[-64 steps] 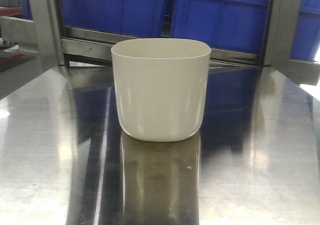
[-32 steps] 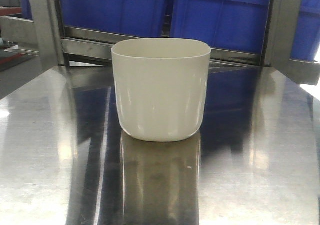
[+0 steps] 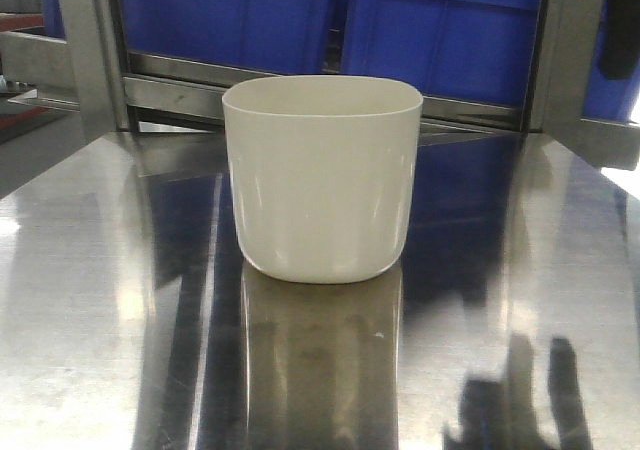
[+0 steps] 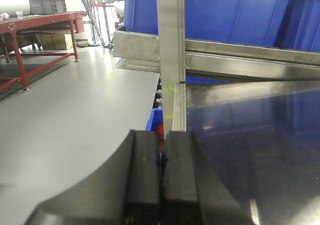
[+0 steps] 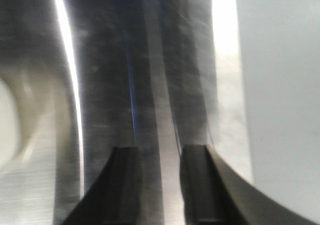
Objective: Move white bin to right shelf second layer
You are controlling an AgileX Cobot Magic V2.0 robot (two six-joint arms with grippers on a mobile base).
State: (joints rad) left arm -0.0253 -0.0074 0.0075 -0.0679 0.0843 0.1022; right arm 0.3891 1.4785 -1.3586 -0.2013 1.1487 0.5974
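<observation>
The white bin (image 3: 321, 175) stands upright on the shiny steel table (image 3: 90, 300), in the middle of the front view. It shows as a pale blur at the left edge of the right wrist view (image 5: 7, 125). My right gripper (image 5: 159, 155) is open and empty, well above the steel table to the right of the bin. My left gripper (image 4: 161, 135) is shut and empty, at the table's left edge (image 4: 179, 110), away from the bin. The roller shelf level shows a little below the table edge in the left wrist view.
Big blue crates (image 3: 440, 30) sit on a steel rack behind the table, between grey uprights (image 3: 85, 50). A dark part, probably my right arm (image 3: 620, 20), shows at the top right. Open grey floor (image 4: 65, 110) and a red bench (image 4: 35, 22) lie to the left.
A dark arm part has come into the top right of the front view, and its dark reflection now shows on the table at the bottom right. The bin has not moved.
</observation>
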